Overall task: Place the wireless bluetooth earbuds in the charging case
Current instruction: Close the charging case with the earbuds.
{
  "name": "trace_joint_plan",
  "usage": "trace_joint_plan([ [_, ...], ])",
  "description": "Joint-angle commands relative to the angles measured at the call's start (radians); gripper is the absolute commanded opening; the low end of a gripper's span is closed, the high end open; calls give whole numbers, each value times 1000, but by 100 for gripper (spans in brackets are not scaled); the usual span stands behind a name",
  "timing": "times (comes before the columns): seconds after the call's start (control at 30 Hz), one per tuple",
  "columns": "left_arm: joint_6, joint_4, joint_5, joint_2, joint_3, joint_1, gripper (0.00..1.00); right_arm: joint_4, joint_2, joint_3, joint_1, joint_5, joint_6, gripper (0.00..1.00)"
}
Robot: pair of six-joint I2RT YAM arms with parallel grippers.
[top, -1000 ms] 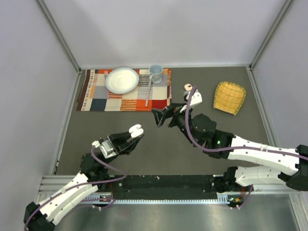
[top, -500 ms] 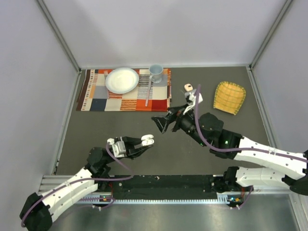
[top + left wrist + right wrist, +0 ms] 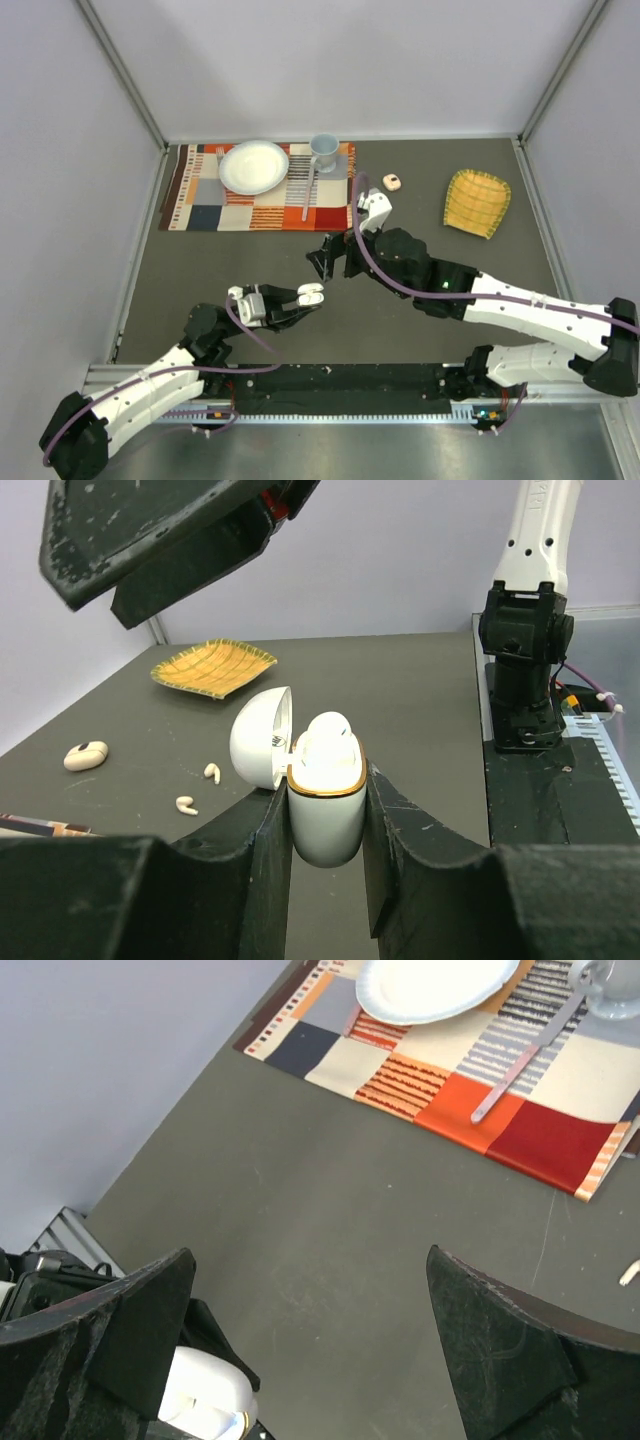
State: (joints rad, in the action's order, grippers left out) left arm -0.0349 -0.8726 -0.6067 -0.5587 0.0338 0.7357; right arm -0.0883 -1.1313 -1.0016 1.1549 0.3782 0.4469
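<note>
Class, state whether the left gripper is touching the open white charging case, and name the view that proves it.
Touching. The left wrist view shows the left gripper with its fingers pressed against both sides of the charging case, no gap visible.

- The right gripper hung with its fingers spread wide over the dark table, below the placemat.
- A plate, a utensil and a cup lay on the placemat.
- A white case was held up in the left gripper, below the placemat's right half.
- A tiny white bit, too small to identify, lay just below the placemat's right corner.
</note>
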Motion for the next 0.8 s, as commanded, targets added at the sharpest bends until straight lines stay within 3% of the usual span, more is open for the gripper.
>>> trace_joint_plan([
  [0.0, 4, -65, -10, 6, 46, 1, 0, -36, -34, -72, -20, -21, 45, 99],
  [0.33, 16, -46, -31, -12, 69, 1, 0, -71, -88, -92, -116, -200, 153, 99],
  [0.77, 15, -46, -24, -9, 71, 1, 0, -74, -151, -92, -119, -248, 200, 99],
])
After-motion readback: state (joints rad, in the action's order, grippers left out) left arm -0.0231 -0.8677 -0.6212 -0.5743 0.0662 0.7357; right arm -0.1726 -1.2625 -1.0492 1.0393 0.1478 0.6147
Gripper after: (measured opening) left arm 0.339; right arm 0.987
